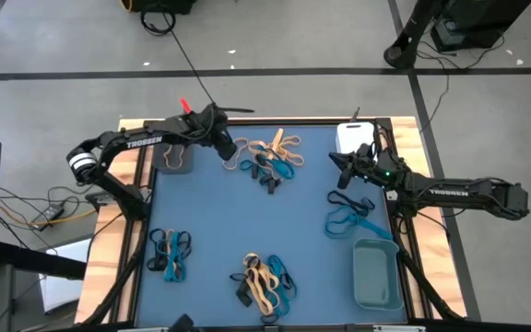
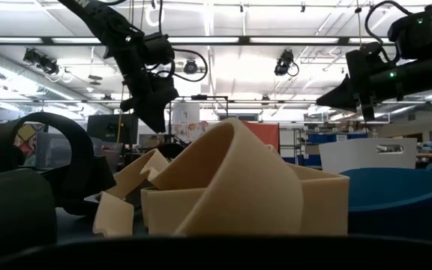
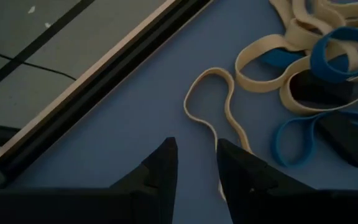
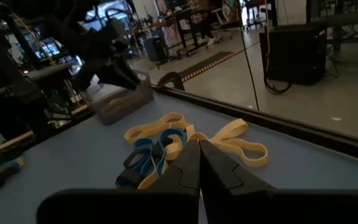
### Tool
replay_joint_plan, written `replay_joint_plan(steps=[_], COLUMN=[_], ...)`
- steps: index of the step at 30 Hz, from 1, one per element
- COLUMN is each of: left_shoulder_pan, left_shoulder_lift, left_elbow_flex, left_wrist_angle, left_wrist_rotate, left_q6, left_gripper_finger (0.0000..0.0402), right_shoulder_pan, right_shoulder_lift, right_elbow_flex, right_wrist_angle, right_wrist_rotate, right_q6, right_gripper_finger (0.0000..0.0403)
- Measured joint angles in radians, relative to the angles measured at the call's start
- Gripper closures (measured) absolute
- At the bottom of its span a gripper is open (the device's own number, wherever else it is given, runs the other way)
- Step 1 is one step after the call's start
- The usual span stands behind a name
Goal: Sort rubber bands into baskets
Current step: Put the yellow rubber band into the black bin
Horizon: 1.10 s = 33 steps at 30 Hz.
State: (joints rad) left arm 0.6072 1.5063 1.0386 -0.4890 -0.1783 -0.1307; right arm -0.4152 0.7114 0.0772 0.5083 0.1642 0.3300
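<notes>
Rubber bands lie in four piles on the blue mat: a far middle pile (image 1: 270,157), a right pile (image 1: 348,217), a near left pile (image 1: 169,254) and a near middle pile (image 1: 265,281). My left gripper (image 1: 232,157) hangs open above the mat, just left of the far pile and pointing steeply down. In the left wrist view a loose tan band (image 3: 210,99) lies on the mat beyond its fingertips (image 3: 197,152). Nothing is between the fingers. My right gripper (image 1: 333,159) is shut and empty, pointing about level toward the far pile from the right (image 4: 199,146).
A dark grey basket (image 1: 173,157) stands at the far left beside my left gripper. A white basket (image 1: 353,136) sits at the far right behind my right gripper, and a grey-teal basket (image 1: 376,274) at the near right. Black cables run over the floor beyond the table.
</notes>
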Motion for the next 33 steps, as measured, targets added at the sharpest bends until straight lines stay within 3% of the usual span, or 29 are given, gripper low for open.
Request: replay_joint_plan(steps=[4, 16, 33], left_shoulder_pan=[-0.009, -0.085, -0.083], left_shoulder_lift=[0.0, 0.05, 0.251], left_elbow_flex=[-0.005, -0.169, -0.17], left_wrist_angle=[0.015, 0.315, 0.426], left_wrist_rotate=[0.0, 0.066, -0.072], left_q6=[0.001, -0.037, -0.083], left_gripper_finger=[0.0284, 0.0284, 0.0284], right_shoulder_pan=[0.0, 0.0, 0.0], right_shoulder_lift=[0.032, 0.136, 0.288], right_elbow_flex=[0.0, 0.0, 0.0], right_wrist_angle=[0.007, 0.071, 0.125], right_wrist_rotate=[0.0, -0.001, 0.001], right_q6=[0.009, -0.012, -0.046], right_gripper_finger=[0.0392, 0.0392, 0.0392])
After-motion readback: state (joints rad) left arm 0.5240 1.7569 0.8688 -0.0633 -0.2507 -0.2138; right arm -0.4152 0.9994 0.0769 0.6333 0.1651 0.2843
